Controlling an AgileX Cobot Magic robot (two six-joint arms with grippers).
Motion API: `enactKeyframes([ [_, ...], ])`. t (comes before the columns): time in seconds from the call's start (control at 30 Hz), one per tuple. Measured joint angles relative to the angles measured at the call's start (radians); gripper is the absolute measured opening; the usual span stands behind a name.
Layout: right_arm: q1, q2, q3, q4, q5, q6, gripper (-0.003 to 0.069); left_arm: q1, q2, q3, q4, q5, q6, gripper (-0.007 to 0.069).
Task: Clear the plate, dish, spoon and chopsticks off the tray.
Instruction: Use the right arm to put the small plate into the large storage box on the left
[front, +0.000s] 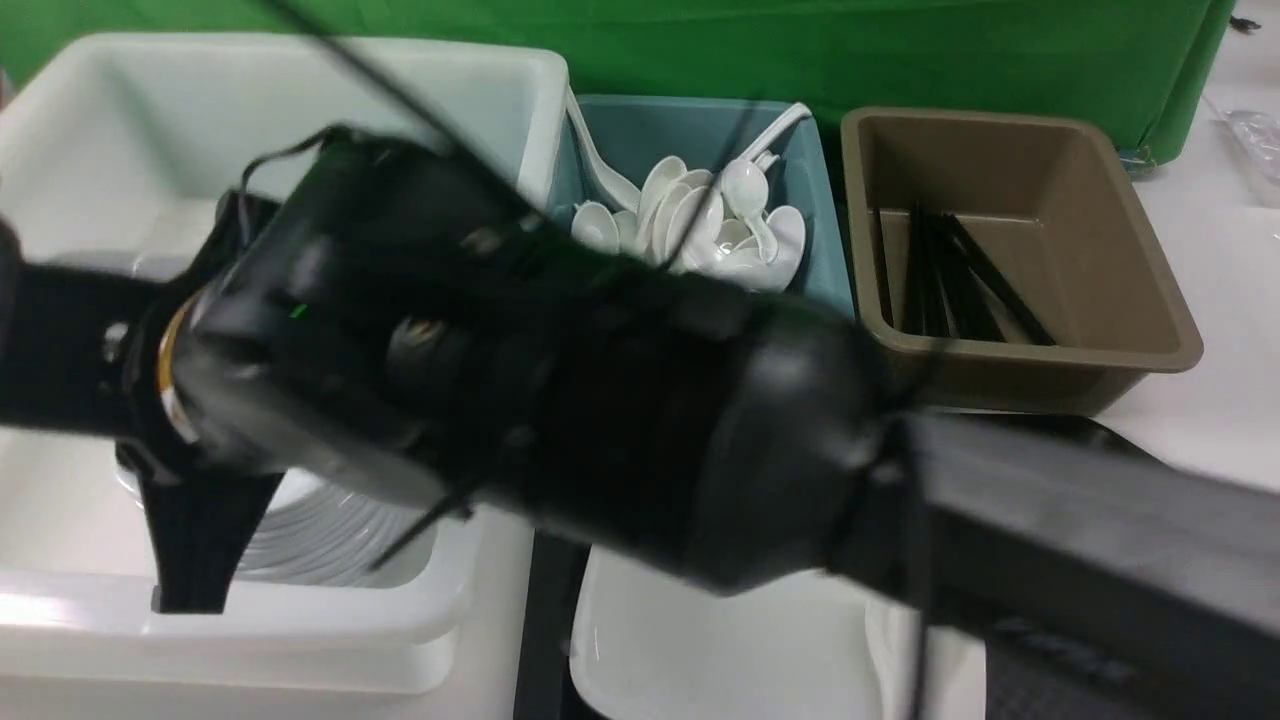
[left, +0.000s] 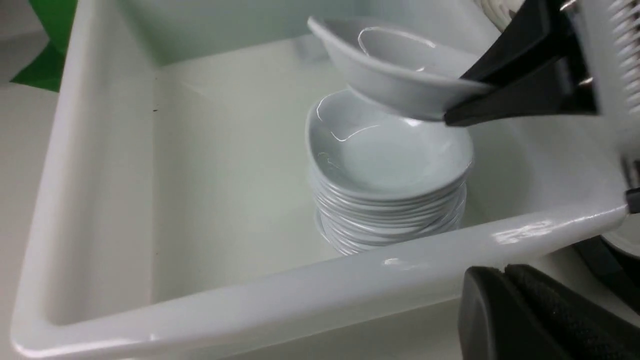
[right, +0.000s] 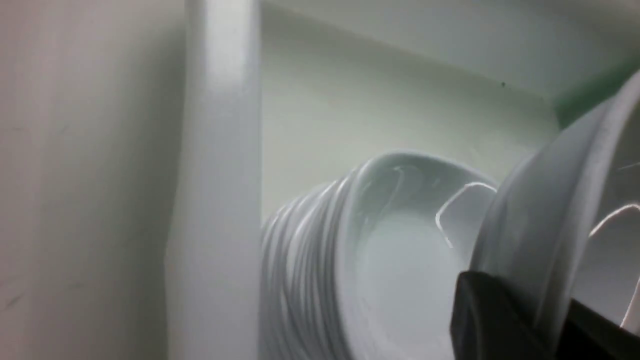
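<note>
Right arm (front: 650, 430): reaches across the scene from the right to the near left, blocking much of the front view. It ends over the white bin (left: 300, 295) at the near left.

Right gripper (left: 455, 100): clamped on the rim of one small white dish (left: 395, 65), one finger above the rim and one below. The dish is held tilted, inside the outline of the bin.

Dish position: directly above the stack of matching dishes (left: 390, 160) standing on the bin floor. Whether its underside touches the top dish of the stack cannot be told. The stack stands close to the bin's near wall and leans slightly.

Left gripper (left: 502, 272): outside the bin, just beyond its near rim, fingers pressed together and holding nothing.

Plate (front: 700, 650): large, white, lying flat on the black tray (front: 545, 640) at the near centre. It is partly hidden under the right arm. A strip of tray shows between the plate and the white bin.

Far side, centre: a blue-green bin (front: 640, 130) holding a heap of white spoons (front: 700, 225).

Far side, right: a brown bin (front: 1000, 160), just beside the blue-green one, holding a bundle of black chopsticks (front: 950, 280) lying lengthwise. Whether the task's own spoon and chopsticks are among these cannot be told.
</note>
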Motion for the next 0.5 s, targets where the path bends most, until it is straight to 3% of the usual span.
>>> enactKeyframes([
  [0.1,0.000,0.039,-0.014,-0.047,0.008,-0.009,0.0116,0.000,-0.011,0.000,-0.004,0.010,-0.002,0.0009],
  [0.23,0.000,0.061,-0.017,-0.077,0.061,-0.011,0.0312,0.000,-0.014,0.000,-0.032,0.019,0.009,0.0009],
  [0.37,0.000,0.058,-0.022,-0.143,0.151,-0.011,0.0410,0.000,-0.014,0.000,-0.039,-0.015,0.013,0.0009],
  [0.5,0.000,0.034,-0.022,-0.198,0.298,-0.009,0.0417,0.000,-0.013,0.000,-0.058,-0.048,0.015,0.0009],
])
